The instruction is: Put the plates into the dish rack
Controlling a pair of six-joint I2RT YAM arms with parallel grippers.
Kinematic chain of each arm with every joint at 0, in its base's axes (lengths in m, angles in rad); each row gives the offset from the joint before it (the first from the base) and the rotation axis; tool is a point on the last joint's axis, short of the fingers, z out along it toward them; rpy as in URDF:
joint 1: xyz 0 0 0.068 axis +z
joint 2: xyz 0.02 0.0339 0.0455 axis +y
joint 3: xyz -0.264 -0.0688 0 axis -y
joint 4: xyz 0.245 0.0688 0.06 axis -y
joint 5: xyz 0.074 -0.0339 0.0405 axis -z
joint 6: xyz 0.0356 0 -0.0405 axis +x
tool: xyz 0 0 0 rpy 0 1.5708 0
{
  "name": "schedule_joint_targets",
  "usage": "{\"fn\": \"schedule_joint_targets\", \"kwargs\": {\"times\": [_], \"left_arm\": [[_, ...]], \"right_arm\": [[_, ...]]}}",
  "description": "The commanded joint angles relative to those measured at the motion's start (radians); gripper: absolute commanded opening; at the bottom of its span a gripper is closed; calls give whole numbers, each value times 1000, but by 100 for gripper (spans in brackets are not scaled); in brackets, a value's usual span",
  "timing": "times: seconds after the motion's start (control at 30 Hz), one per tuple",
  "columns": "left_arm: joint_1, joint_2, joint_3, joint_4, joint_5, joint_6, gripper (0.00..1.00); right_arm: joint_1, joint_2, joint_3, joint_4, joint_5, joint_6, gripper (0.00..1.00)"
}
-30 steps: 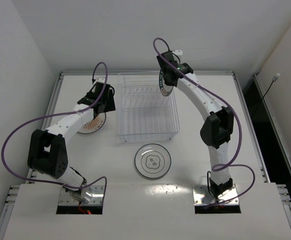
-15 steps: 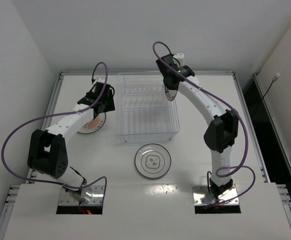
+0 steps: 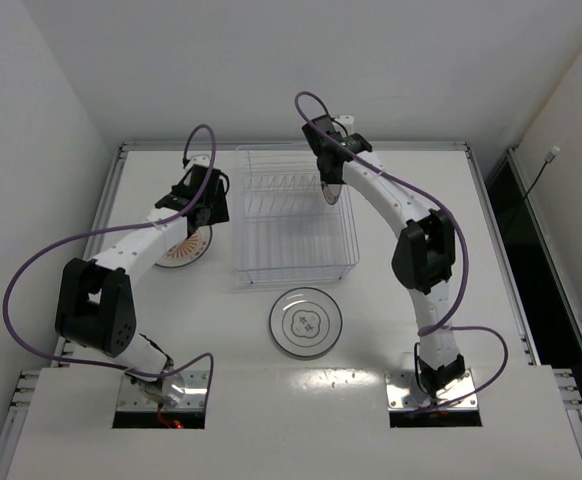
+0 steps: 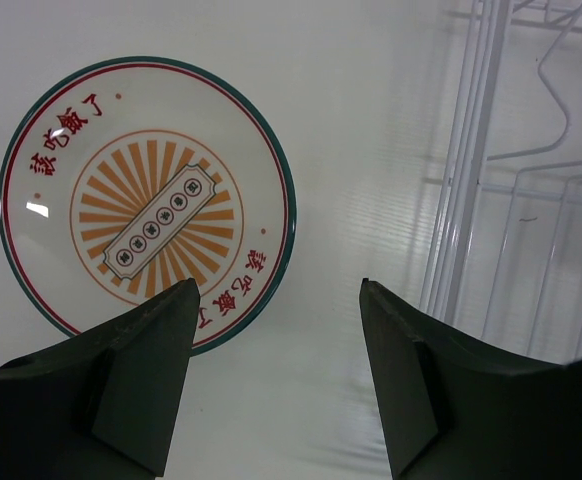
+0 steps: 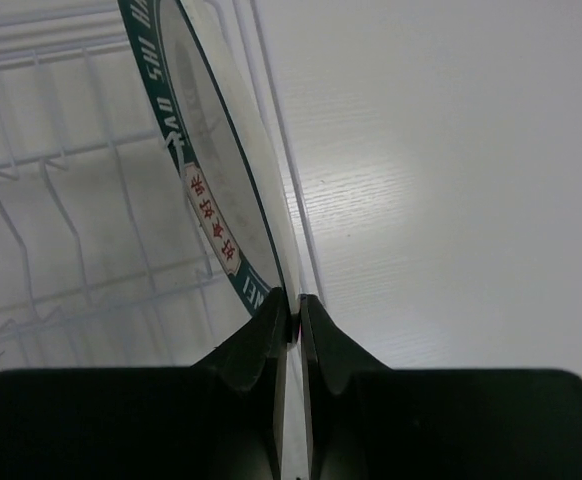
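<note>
The orange-striped plate [image 3: 183, 250] lies flat on the table left of the dish rack [image 3: 296, 262]. My left gripper [image 3: 209, 203] hovers above its right edge, open and empty. In the left wrist view the plate [image 4: 146, 205] lies to the left of the gripper [image 4: 279, 288], with the rack wires [image 4: 471, 200] on the right. My right gripper [image 3: 328, 172] is shut on the rim of the dark-banded plate [image 3: 334, 192], held on edge over the rack's far right side. The right wrist view shows that plate [image 5: 211, 195] pinched in the gripper [image 5: 293, 318] beside the rack wall [image 5: 51, 165]. The grey-ringed plate [image 3: 306, 322] lies flat in front of the rack.
The white table has a raised rim at the back [image 3: 421, 147] and white walls behind and to the left. The arm bases sit at the near edge [image 3: 161, 390]. Purple cables loop over both arms.
My right arm has swung the dark-banded plate left and turned it, bringing it over the rack's right side. The left arm and the other plates have not moved.
</note>
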Motion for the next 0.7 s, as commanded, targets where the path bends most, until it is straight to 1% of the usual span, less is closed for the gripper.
{"fn": "schedule_joint_targets", "kwargs": {"times": [0.0, 0.03, 0.07, 0.1, 0.13, 0.17, 0.23, 0.27, 0.3, 0.37, 0.4, 0.43, 0.47, 0.5, 0.53, 0.57, 0.6, 0.63, 0.67], "left_arm": [[-8, 6, 33, 13, -14, -8, 63], [-8, 6, 33, 13, -14, -8, 63], [-8, 15, 33, 13, -14, -8, 63], [-8, 15, 33, 13, -14, -8, 63], [-8, 15, 33, 13, -14, -8, 63], [-8, 15, 33, 13, -14, -8, 63], [-8, 26, 42, 13, -23, -8, 63], [-8, 35, 42, 13, -37, 1, 63], [-8, 35, 42, 13, -37, 1, 63], [-8, 35, 42, 3, -68, 1, 63], [-8, 35, 42, 3, -68, 1, 63], [-8, 35, 42, 3, -80, 1, 63], [-8, 35, 42, 3, -89, 1, 63], [-8, 35, 42, 3, -89, 1, 63], [-8, 26, 42, 3, -89, 1, 63], [-8, 26, 54, 3, -89, 10, 63], [-8, 26, 54, 3, -89, 10, 63], [-8, 15, 54, 3, -89, 10, 63], [-8, 15, 63, 3, -89, 10, 63]], "right_arm": [[-5, -23, -4, -15, -76, -12, 5], [-5, -55, -33, -6, -89, -12, 11], [-5, -69, -43, 3, -109, -22, 12], [-16, -81, -53, 3, -166, -33, 15], [-16, -90, -53, 3, -201, -42, 15], [-25, -99, -39, -41, -223, -42, 15], [-25, -116, -16, -89, -237, -59, 16], [-25, -131, -5, -127, -249, -70, 23], [-25, -180, -5, -146, -237, -81, 27], [-25, -259, -71, -155, -246, -100, 41], [-25, -308, -111, -144, -263, -111, 51], [-37, -414, -214, -132, -289, -120, 57], [-37, -473, -276, -100, -359, -121, 67], [-37, -534, -413, -75, -399, -121, 69], [-49, -666, -492, -49, -483, -111, 74], [-58, -734, -578, -11, -540, -111, 78], [-59, -800, -747, 70, -595, -89, 80], [-71, -863, -828, 109, -690, -70, 80], [-86, -918, -902, 139, -739, -58, 80]]}}
